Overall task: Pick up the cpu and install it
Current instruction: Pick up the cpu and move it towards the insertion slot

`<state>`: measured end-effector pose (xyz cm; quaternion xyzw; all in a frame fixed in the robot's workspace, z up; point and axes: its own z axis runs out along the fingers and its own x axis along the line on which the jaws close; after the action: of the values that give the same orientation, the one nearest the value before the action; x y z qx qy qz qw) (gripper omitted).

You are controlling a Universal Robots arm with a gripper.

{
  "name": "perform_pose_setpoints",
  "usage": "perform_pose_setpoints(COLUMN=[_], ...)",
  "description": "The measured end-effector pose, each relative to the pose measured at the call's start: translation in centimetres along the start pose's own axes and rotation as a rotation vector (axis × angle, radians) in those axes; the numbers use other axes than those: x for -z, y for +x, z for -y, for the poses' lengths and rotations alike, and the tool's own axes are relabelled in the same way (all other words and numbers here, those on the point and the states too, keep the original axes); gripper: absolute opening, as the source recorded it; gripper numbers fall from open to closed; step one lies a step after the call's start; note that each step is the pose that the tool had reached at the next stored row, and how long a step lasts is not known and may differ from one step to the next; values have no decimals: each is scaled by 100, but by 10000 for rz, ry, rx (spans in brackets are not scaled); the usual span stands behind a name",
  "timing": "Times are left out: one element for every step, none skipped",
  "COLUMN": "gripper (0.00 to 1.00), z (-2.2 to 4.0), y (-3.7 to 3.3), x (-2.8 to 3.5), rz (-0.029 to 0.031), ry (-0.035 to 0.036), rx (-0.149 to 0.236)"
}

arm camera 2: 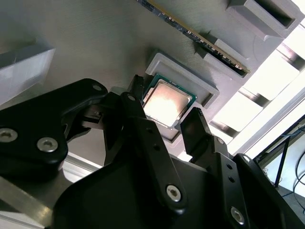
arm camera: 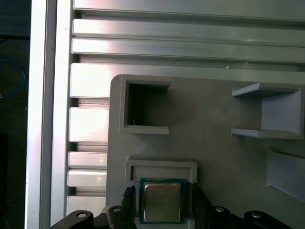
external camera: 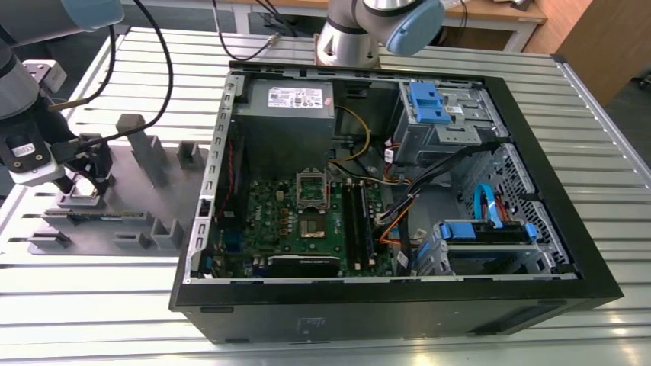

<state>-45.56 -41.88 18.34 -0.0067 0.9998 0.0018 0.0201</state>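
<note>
Ribbed aluminium table (external camera: 81, 320) holding, at the exterior view's left, a matte grey plastic fixture plate (external camera: 133, 191), and to the right of that plate an open black computer case (external camera: 600, 290) with a green motherboard (external camera: 274, 221). Over the plate the gripper (external camera: 87, 183) is at the pick-up step. Its black fingers (arm camera: 128, 198) are parted and straddle the cpu (arm camera: 162, 200), a small, flat, shiny-topped square in a shallow recess, seemingly not yet clamped; its thin rim likely calls for a square, even grip.

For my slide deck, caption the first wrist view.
Open fingers of the gripper straddle the cpu, seated in its grey fixture pocket on the slatted metal table.
</note>
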Motion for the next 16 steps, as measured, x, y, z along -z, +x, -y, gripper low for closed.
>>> perform_pose_setpoints(gripper=[59, 59, 57, 57, 51, 51, 47, 47, 47, 47, 47, 47, 47, 47, 47, 47], z=[0, 0, 0, 0, 0, 0, 0, 0, 0, 0, 0, 0, 0, 0, 0, 0], y=[0, 0, 0, 0, 0, 0, 0, 0, 0, 0, 0, 0, 0, 0, 0, 0], x=[0, 0, 0, 0, 0, 0, 0, 0, 0, -1, -1, -1, -1, -1, -1, -1], rz=[0, 0, 0, 0, -1, -1, -1, -1, 0, 0, 0, 0, 0, 0, -1, 0], ry=[0, 0, 0, 0, 1, 1, 1, 1, 1, 0, 0, 0, 1, 1, 0, 0], rx=[0, 0, 0, 0, 0, 0, 0, 0, 0, 0, 0, 0, 0, 0, 0, 0])
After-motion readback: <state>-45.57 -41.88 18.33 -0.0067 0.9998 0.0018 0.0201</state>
